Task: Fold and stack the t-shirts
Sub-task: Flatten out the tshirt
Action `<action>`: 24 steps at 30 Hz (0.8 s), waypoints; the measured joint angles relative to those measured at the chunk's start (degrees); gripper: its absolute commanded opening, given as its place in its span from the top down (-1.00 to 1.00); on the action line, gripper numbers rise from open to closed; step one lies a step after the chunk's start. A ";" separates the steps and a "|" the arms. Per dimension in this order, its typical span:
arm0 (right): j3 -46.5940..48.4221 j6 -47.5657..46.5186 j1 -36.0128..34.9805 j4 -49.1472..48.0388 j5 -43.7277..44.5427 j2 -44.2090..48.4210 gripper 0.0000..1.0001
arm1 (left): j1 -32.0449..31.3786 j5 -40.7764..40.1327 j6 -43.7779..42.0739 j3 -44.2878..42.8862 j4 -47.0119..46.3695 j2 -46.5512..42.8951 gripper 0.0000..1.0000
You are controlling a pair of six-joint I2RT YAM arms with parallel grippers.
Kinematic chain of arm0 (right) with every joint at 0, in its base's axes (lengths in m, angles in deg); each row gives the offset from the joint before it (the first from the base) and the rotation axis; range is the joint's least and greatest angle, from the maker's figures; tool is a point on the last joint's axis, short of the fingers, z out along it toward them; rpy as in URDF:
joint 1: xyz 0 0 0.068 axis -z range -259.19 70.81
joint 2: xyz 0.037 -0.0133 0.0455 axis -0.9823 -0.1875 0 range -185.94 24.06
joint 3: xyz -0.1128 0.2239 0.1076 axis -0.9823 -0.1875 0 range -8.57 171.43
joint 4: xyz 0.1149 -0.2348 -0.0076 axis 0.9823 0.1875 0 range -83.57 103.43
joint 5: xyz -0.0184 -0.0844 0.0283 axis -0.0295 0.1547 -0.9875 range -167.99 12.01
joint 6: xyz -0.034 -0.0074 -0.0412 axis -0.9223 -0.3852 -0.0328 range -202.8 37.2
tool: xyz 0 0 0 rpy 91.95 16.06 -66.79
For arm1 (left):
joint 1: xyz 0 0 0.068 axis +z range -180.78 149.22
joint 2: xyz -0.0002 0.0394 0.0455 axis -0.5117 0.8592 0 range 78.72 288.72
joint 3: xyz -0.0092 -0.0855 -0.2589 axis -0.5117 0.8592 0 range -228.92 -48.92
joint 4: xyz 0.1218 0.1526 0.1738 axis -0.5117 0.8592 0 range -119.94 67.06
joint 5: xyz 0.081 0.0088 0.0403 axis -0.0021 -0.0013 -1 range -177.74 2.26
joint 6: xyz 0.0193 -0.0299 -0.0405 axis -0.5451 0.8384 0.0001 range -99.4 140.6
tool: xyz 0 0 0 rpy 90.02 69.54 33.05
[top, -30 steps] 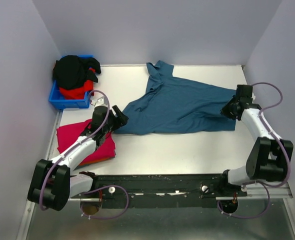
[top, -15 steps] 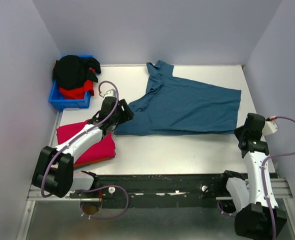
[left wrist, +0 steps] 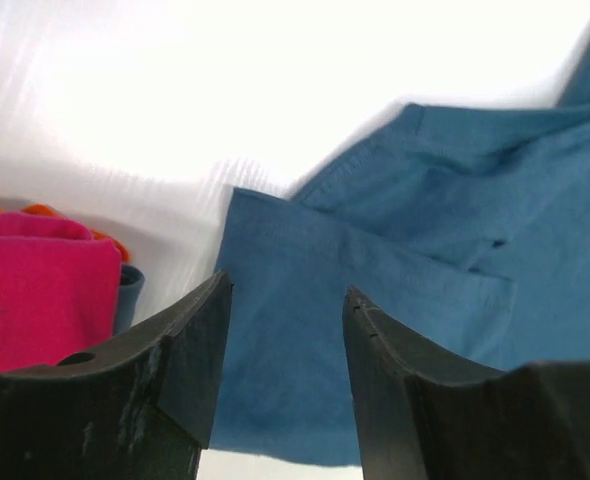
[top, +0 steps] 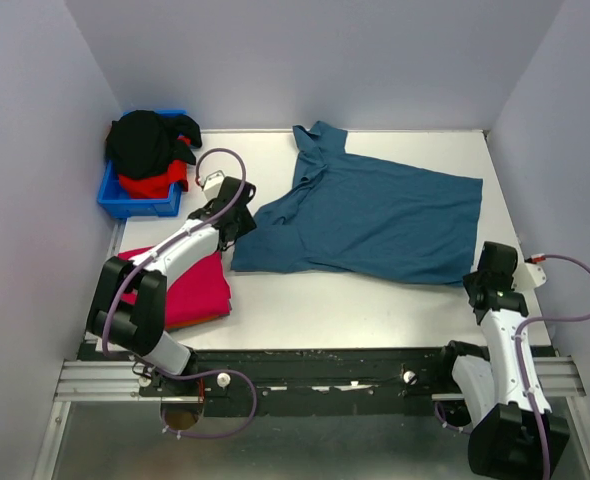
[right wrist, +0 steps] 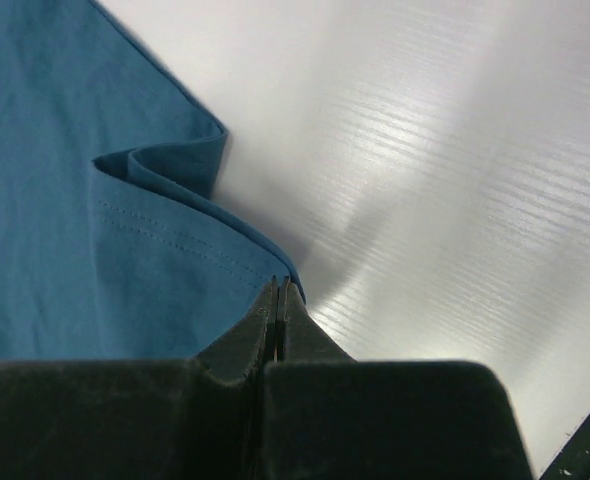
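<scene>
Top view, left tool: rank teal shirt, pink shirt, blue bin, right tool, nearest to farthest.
1. teal shirt: sleeve end right at the left tool.
2. pink shirt: near-left.
3. blue bin: far-left.
4. right tool: far right.

Table (top: 325, 310): arm bases along its 6 o'clock edge.
Spread shirt (top: 375, 220): flat on the table, from the centre out to 3 o'clock, one tip reaching the 12 o'clock edge.
Folded stack (top: 190, 290): at 8 o'clock, shirts one upon another, near the spread shirt's 8 o'clock corner.
Bin (top: 115, 203): in the 10 o'clock corner, behind the folded stack.
Heap of shirts (top: 145, 145): in the bin, hanging over its rim.
Left gripper (top: 243, 222): over the spread shirt's 9 o'clock end.
Right gripper (top: 477, 283): at the spread shirt's 4 o'clock corner, on the hem.
</scene>
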 measured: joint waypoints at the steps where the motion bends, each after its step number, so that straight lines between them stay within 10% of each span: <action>1: -0.02 0.00 0.00 -0.24 0.00 0.57 0.99 | 0.00 -0.85 -0.02 -0.63 0.35 0.66 -0.11; 24: -2.36 -0.02 0.00 -4.07 -0.15 6.93 0.99 | 0.46 -5.07 -0.17 -7.74 3.43 16.50 0.08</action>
